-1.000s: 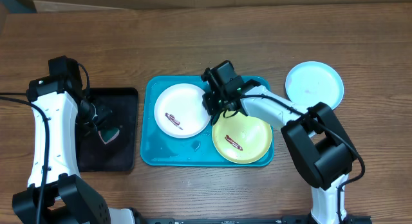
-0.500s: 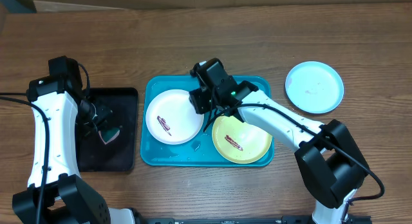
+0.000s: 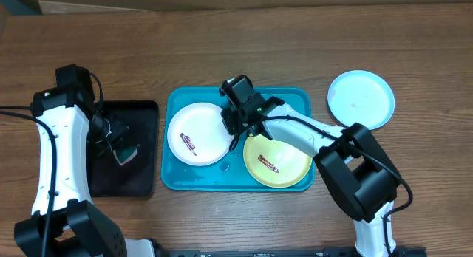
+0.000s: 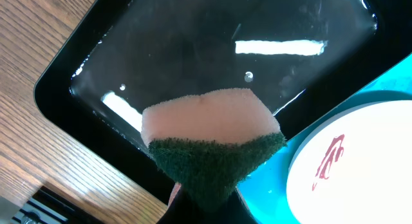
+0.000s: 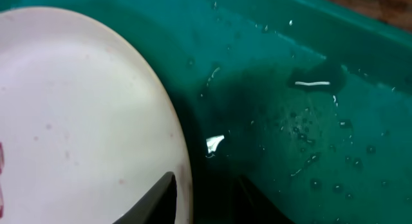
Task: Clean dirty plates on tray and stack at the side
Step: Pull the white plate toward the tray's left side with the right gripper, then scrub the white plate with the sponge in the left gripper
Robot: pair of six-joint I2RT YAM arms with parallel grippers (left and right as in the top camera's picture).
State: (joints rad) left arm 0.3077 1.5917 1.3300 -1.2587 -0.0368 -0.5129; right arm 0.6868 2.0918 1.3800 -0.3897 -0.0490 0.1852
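Wooden brown table point(image 3: 222, 43) carries everything. On it, near the middle, lies the large turquoise rectangular plastic tray point(image 3: 295, 102), wet with droplets. Just to its left sits the smaller black rectangular tray point(image 3: 144, 139), glossy and wet.

The round white plastic plate point(image 3: 194, 134) lies in the left half of the turquoise tray, with a brown-red smear on it. The round yellow-green plastic plate point(image 3: 284, 161) lies in the tray's right front part, also smeared, close beside the white one. The round light blue plastic plate point(image 3: 361, 100) rests on the bare table to the right of the turquoise tray, apart from it.

The right gripper point(image 3: 235, 124) is down at the white plate's right edge. In the right wrist view its jaws stand apart, one finger point(image 5: 158, 198) over the plate's rim and the other outside it above the tray floor.

The left gripper point(image 3: 118, 142) hangs over the black tray, clamped on a pink sponge with a dark green scouring layer point(image 4: 209, 130), green side towards the fingers.
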